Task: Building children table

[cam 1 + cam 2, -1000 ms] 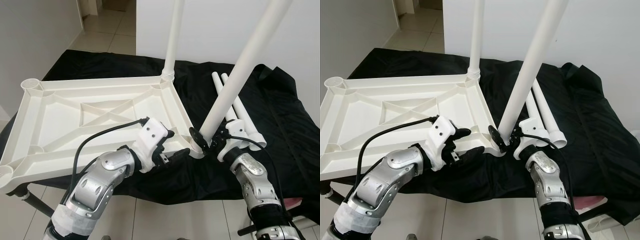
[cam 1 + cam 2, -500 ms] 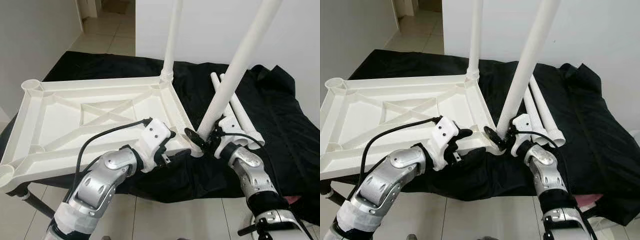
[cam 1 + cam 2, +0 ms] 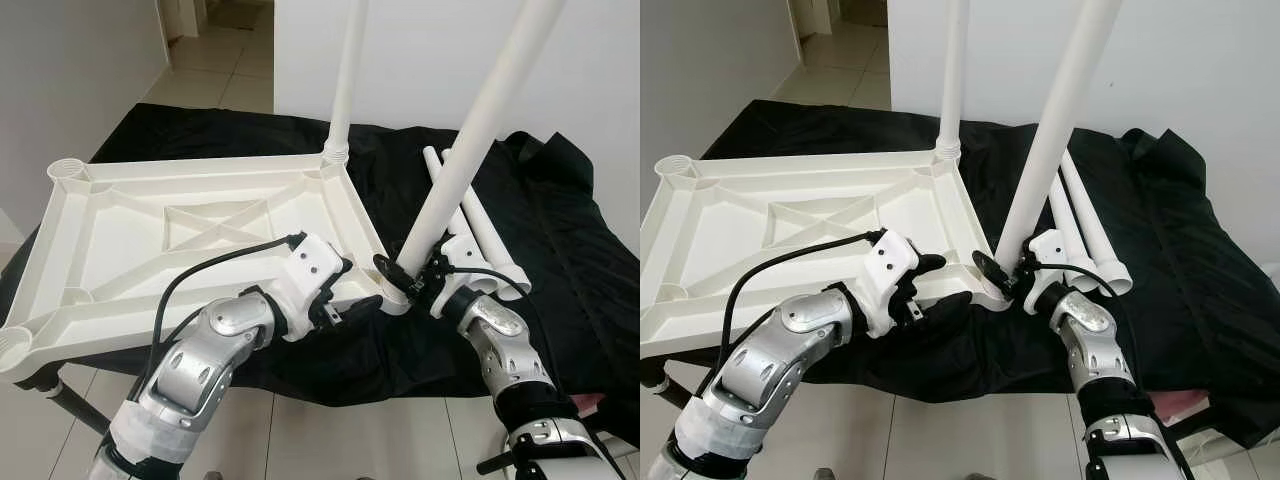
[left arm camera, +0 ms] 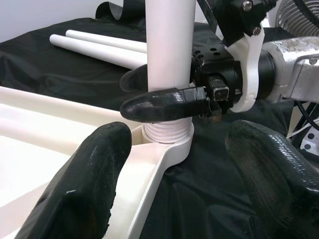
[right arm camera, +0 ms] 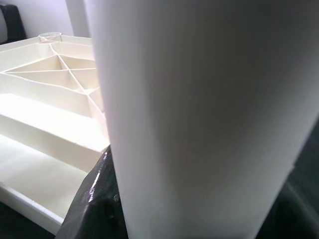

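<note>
On the black-draped bench (image 3: 560,230), tabletop (image 3: 150,240) lies underside up, exposing corner sockets. Right hand (image 4: 167,92) clamps the leg (image 3: 455,180) at the near socket, presumably to thread it. Left hand (image 3: 340,300) spread open, empty, hovering over the near rim.

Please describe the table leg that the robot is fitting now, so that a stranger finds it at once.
On the black cloth lies an upturned white tabletop. At its near right corner the right gripper clamps a leaning white leg; the far-corner leg stands upright, two lie flat.
</note>
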`<state>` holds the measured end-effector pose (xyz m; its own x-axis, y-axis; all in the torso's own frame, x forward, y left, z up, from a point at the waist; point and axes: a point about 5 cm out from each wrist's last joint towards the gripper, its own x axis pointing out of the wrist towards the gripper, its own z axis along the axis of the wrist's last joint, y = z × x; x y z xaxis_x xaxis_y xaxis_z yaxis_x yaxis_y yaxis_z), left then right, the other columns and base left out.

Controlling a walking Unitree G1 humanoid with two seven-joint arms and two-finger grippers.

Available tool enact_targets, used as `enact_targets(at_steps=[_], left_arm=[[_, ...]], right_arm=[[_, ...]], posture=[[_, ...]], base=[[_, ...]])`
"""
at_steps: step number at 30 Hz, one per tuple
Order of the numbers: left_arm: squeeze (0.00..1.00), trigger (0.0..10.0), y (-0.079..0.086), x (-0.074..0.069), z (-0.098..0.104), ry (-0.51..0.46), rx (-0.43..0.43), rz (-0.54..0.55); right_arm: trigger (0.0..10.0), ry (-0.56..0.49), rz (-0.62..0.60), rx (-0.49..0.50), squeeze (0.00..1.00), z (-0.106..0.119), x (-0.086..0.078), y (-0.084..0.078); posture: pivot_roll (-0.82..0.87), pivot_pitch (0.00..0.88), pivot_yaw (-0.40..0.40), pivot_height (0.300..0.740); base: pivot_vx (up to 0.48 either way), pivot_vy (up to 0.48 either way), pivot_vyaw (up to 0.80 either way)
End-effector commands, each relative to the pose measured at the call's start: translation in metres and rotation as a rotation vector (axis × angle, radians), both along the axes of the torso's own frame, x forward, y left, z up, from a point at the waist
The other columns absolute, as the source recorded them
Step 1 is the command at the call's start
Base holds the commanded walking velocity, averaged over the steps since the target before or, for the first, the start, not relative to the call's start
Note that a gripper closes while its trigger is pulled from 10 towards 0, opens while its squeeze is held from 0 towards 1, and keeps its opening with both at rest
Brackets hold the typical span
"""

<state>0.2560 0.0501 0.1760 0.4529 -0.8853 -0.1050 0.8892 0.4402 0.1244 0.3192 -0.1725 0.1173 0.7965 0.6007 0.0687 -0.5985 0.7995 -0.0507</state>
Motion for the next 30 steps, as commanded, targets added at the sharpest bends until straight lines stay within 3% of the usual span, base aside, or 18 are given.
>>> enact_targets(at_steps=[1,11,18,20,23,26,30], left_arm=[[0.0,10.0,0.0,0.002,0.0,-0.014,0.002,0.022],[0.0,10.0,-0.003,0.001,-0.002,-0.014,0.004,0.013],[0.0,10.0,-0.003,0.0,-0.003,-0.014,0.005,0.011],[0.0,10.0,-0.003,-0.001,-0.003,-0.012,0.006,0.01],[0.0,10.0,-0.003,-0.001,-0.004,-0.011,0.006,0.01],[0.0,10.0,-0.004,-0.003,-0.005,-0.009,0.006,0.008],[0.0,10.0,-0.004,-0.003,-0.005,-0.006,0.006,0.007]], right_arm=[[10.0,0.065,-0.018,0.01,0.0,-0.014,-0.005,-0.001],[10.0,0.088,-0.278,0.048,0.0,-0.011,-0.003,0.01],[10.0,0.119,-0.387,0.097,0.0,-0.012,-0.005,0.018],[10.0,0.129,-0.557,0.126,0.0,-0.012,-0.008,0.023],[10.0,0.133,-0.639,0.13,0.0,-0.013,-0.01,0.024],[10.0,0.155,-0.837,0.169,0.0,-0.014,-0.019,0.034],[10.0,0.172,-0.83,0.195,0.0,-0.013,-0.02,0.041]], posture=[[0.01,0.0,-0.054,0.74],[0.01,0.0,-0.064,0.74],[0.01,0.0,-0.066,0.74],[0.01,0.0,-0.071,0.74],[0.01,0.0,-0.072,0.74],[0.02,0.0,-0.075,0.74],[0.02,0.0,-0.075,0.74]], base=[[0.0,0.0,0.0],[0.0,0.0,0.0],[0.0,0.0,0.0],[0.0,0.0,0.0],[0.0,0.0,0.0],[0.0,0.0,0.0],[0.0,0.0,0.0]])
